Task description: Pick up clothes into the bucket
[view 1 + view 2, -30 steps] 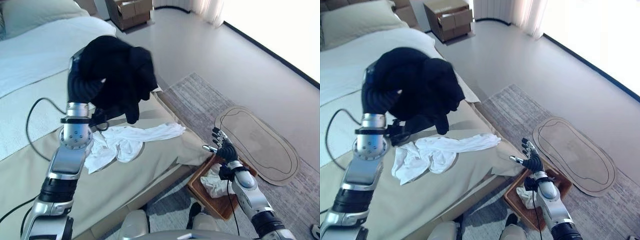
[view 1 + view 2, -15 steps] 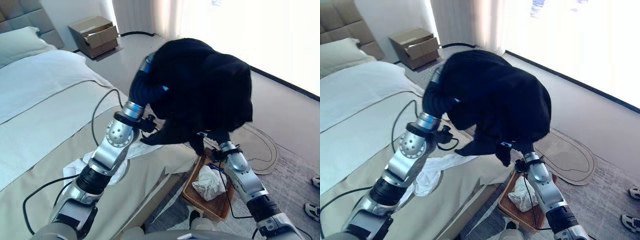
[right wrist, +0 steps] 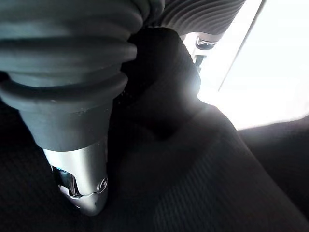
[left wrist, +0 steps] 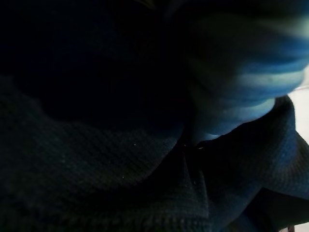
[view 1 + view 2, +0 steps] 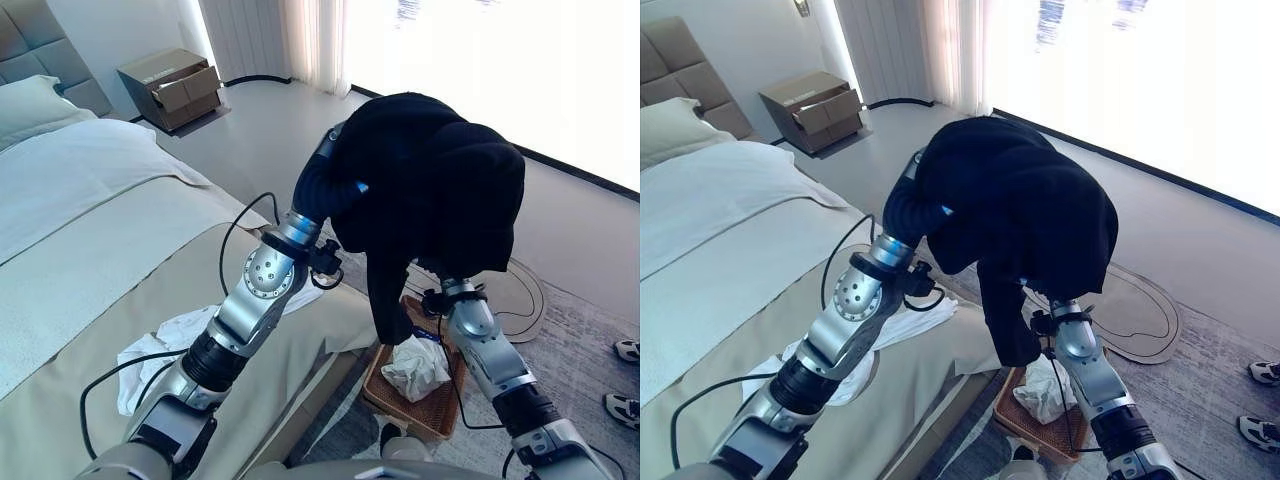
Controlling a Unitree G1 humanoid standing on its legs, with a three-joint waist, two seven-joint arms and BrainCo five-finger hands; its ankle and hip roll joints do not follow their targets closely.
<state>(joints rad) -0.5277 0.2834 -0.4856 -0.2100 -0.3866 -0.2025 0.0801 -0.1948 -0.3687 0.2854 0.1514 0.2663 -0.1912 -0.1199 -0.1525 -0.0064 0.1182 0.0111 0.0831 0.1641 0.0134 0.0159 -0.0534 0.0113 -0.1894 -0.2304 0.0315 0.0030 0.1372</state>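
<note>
In the left eye view a black garment (image 5: 440,190) hangs in the upper middle of the frame, draped over the left hand (image 5: 330,185), whose fingers are buried in the cloth, so its grip cannot be told. One dark sleeve dangles toward a brown woven basket (image 5: 385,385) at lower centre, which holds a crumpled white cloth (image 5: 415,365). A second white garment (image 5: 160,340) lies on the bed (image 5: 90,230) at left. In the right eye view the right hand (image 5: 1060,320) sits under the garment's hem, fingers hidden. The left wrist view shows dark knit cloth (image 4: 120,183) close up. The right wrist view shows black fabric (image 3: 203,169) past one silver finger (image 3: 84,186).
</note>
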